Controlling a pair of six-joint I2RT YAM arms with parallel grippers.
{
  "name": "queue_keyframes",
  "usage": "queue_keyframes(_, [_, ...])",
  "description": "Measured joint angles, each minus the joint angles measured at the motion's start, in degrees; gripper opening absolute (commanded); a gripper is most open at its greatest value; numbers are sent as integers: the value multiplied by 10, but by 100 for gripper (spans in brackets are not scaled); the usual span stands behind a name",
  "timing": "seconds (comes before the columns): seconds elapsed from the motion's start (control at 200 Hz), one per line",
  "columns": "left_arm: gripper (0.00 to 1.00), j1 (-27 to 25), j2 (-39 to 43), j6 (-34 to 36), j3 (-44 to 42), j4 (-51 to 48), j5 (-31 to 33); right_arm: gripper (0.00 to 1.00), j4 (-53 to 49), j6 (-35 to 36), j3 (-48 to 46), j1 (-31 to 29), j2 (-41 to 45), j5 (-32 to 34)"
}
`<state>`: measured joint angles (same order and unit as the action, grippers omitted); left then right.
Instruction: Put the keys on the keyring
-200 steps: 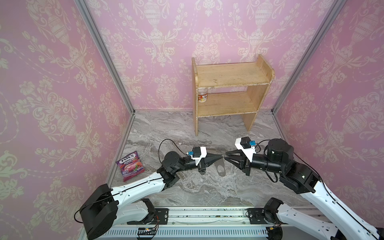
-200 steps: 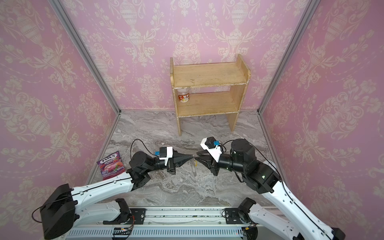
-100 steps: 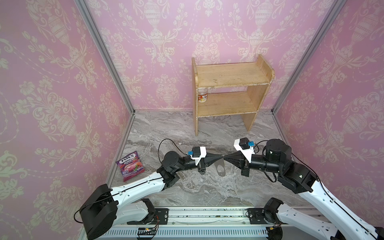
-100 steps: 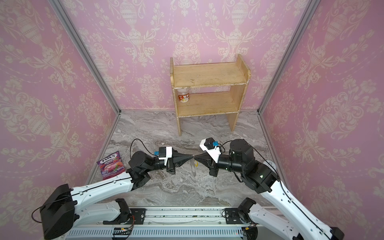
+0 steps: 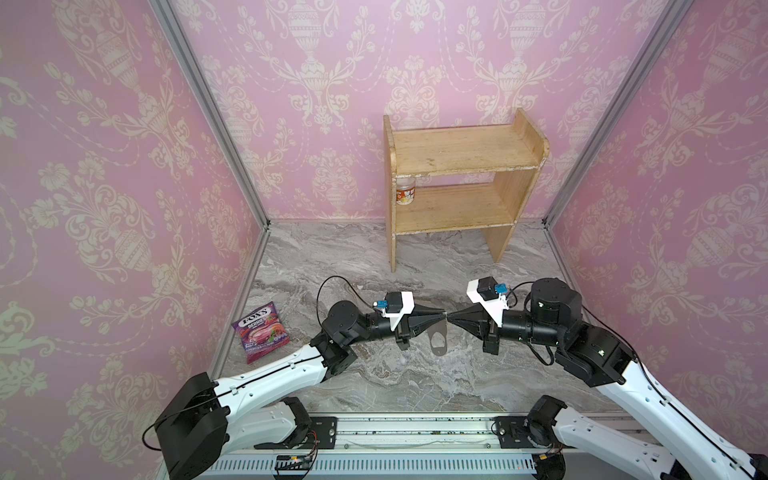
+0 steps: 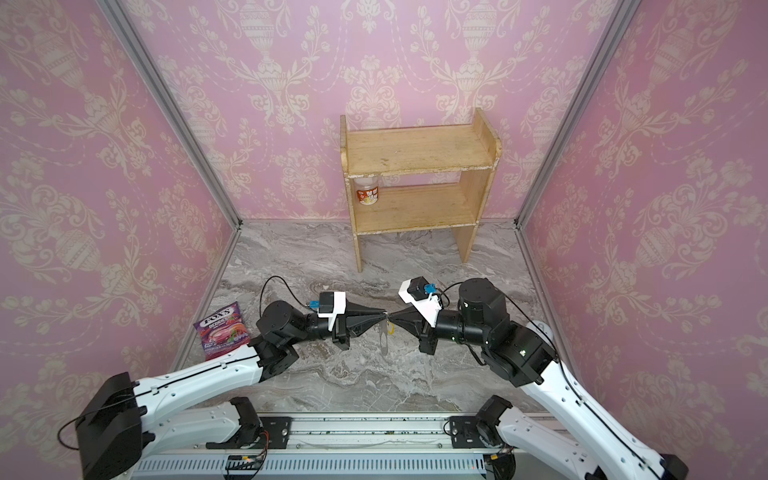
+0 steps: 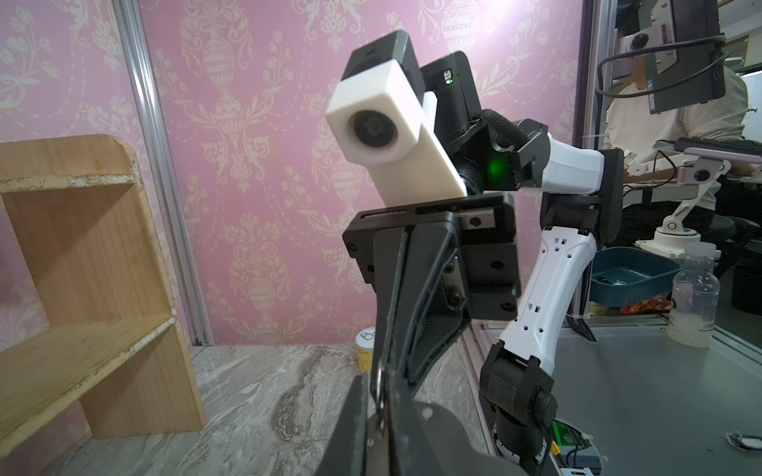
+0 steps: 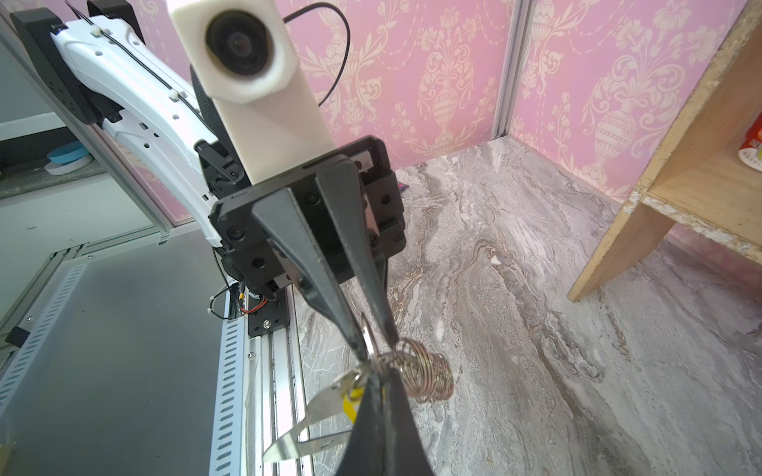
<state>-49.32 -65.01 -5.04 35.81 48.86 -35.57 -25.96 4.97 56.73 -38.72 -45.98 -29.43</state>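
While right fingers (image 8: 379, 424) pinch keyring (image 8: 321, 408), left fingers (image 8: 317, 288) slightly parted — shelf (image 5: 461, 149) behind, sweets (image 5: 259, 332) aside.

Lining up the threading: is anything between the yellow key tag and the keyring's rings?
Nothing visible does. The yellow tag hangs right beside the keyring plate, close to its rings; whether they touch is unclear.

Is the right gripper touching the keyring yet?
Touching. The right wrist view shows the right gripper shut, its tips pinching the keyring at its wire rings.
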Motion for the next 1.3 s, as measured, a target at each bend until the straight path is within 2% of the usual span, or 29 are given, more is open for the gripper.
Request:
queue_keyframes(0.11, [37, 0, 11, 0, 2, -31, 3, 0, -23, 10, 13, 0, -10, 3])
queue_keyframes(0.33, [41, 0, 35, 12, 46, -156, 3, 0, -86, 35, 58, 0, -40, 9])
queue_keyframes(0.56, [38, 0, 36, 55, 145, -341, 1, 0, -156, 65, 102, -23, -83, 36])
queue_keyframes(0.791, [33, 0, 32, 86, 176, -457, -1, 0, -181, 73, 115, -33, -89, 55])
queue_keyframes(1.061, [33, 0, 18, 97, 188, -506, -3, 0, -186, 75, 118, -36, -93, 63])
queue_keyframes(1.301, [26, 0, 10, 98, 194, -512, -17, 0, -190, 75, 120, -39, -101, 68])
